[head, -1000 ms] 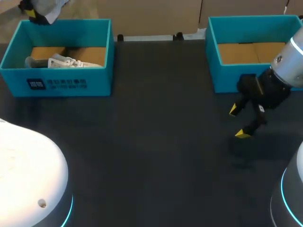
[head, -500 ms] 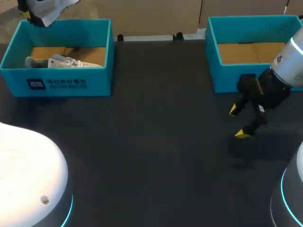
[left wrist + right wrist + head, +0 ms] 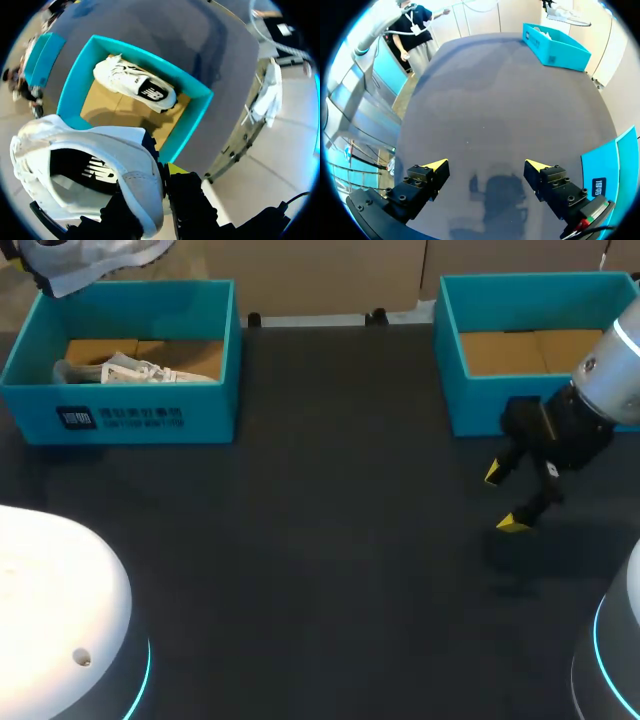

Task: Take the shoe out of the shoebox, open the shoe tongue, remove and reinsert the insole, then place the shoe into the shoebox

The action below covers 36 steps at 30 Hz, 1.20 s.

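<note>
My left gripper (image 3: 152,200) is shut on the heel of a white shoe (image 3: 85,170), held in the air above the left teal shoebox (image 3: 186,131). In the head view this shoe (image 3: 95,258) hangs at the far left corner, over the box's (image 3: 120,418) back wall. A second white shoe (image 3: 130,371) (image 3: 135,86) lies on its side inside that box, also seen below my left gripper. My right gripper (image 3: 505,498) hovers open over the dark table, just in front of the right shoebox (image 3: 480,405), with nothing between its fingers (image 3: 432,167).
The right teal shoebox holds only its brown cardboard floor. The wide dark table (image 3: 330,540) spreads between the two boxes. From the right wrist view the left shoebox (image 3: 555,47) sits at the far end of the table.
My left gripper has carried the white shoe further left over the box's back corner. The right arm has stayed where it was.
</note>
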Each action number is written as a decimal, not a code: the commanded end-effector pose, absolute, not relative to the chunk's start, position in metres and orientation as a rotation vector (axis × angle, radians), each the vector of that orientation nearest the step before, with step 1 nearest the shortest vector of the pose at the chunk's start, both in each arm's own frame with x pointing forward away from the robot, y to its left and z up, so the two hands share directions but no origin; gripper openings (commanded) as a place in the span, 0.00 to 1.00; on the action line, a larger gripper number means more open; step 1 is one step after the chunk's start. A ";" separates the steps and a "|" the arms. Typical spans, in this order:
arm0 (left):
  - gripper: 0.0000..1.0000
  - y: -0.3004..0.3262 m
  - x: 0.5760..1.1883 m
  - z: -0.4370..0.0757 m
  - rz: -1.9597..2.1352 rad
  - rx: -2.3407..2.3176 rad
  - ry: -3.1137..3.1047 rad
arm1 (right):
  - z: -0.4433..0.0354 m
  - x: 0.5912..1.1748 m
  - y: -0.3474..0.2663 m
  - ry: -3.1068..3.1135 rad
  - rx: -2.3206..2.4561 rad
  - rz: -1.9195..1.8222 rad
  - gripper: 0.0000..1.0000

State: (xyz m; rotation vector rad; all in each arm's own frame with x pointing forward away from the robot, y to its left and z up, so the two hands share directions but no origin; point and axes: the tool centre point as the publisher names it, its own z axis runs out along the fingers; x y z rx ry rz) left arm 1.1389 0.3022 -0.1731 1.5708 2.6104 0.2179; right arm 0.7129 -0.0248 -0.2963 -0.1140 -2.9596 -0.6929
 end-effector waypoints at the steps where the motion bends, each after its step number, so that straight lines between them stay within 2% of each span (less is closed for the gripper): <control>1: 0.00 0.306 1.143 -0.173 0.195 1.794 2.458 | -0.297 0.712 -0.025 -2.962 -0.114 -0.690 1.00; 7: 0.00 0.306 1.143 -0.173 0.195 1.794 2.458 | -0.297 0.712 -0.025 -2.962 -0.114 -0.690 1.00; 14: 0.00 0.320 1.166 -0.187 0.385 1.976 2.359 | -0.297 0.712 -0.025 -2.962 -0.114 -0.690 1.00; 23: 0.00 0.333 1.173 -0.215 0.393 2.244 2.194 | -0.297 0.712 -0.025 -2.962 -0.114 -0.690 1.00; 36: 0.00 0.328 1.172 -0.219 0.408 2.268 2.183 | -0.297 0.712 -0.025 -2.962 -0.114 -0.690 1.00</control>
